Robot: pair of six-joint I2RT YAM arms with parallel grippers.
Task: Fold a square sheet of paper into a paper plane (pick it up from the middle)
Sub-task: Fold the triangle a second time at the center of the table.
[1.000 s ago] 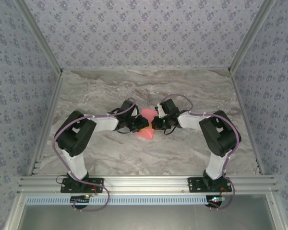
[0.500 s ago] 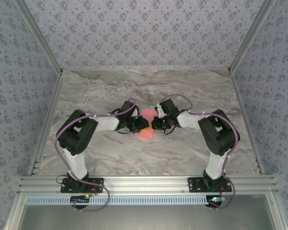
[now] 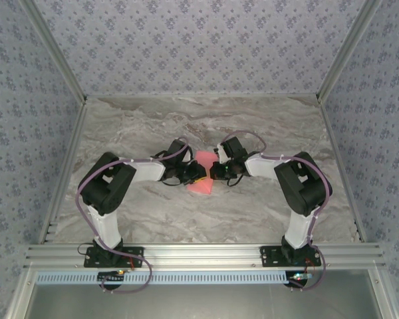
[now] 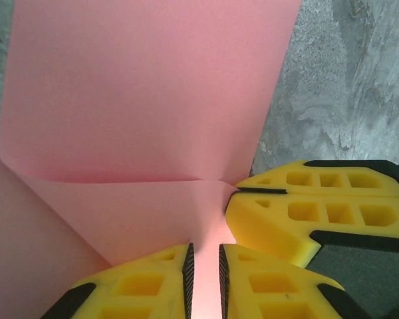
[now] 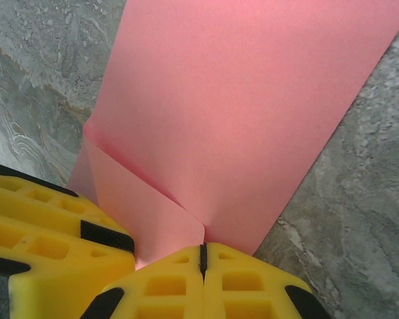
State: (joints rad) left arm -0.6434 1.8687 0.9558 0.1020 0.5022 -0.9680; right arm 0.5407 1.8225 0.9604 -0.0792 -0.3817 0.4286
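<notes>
The salmon-pink square sheet of paper [image 3: 201, 179] lies creased at the table's middle, between both grippers. In the left wrist view the sheet [image 4: 139, 100] has a horizontal crease and a diagonal fold. My left gripper [image 4: 204, 247] stands over its middle, jaws a narrow gap apart with pink showing between them. My right gripper [image 5: 202, 247] is shut on a folded flap of the sheet [image 5: 239, 100]. Its yellow fingers [image 4: 299, 212] appear beside the left gripper, close to touching. From above, the left gripper [image 3: 197, 172] and right gripper [image 3: 215, 171] meet over the paper.
The marble-patterned table [image 3: 253, 126] stretches bare around the sheet. Patterned walls enclose it on three sides, with aluminium posts [image 3: 53, 50] at the corners. Both arm bases sit on the rail [image 3: 199, 254] at the near edge.
The right gripper has stayed beside the left gripper over the paper. The left arm and the sheet hold almost still.
</notes>
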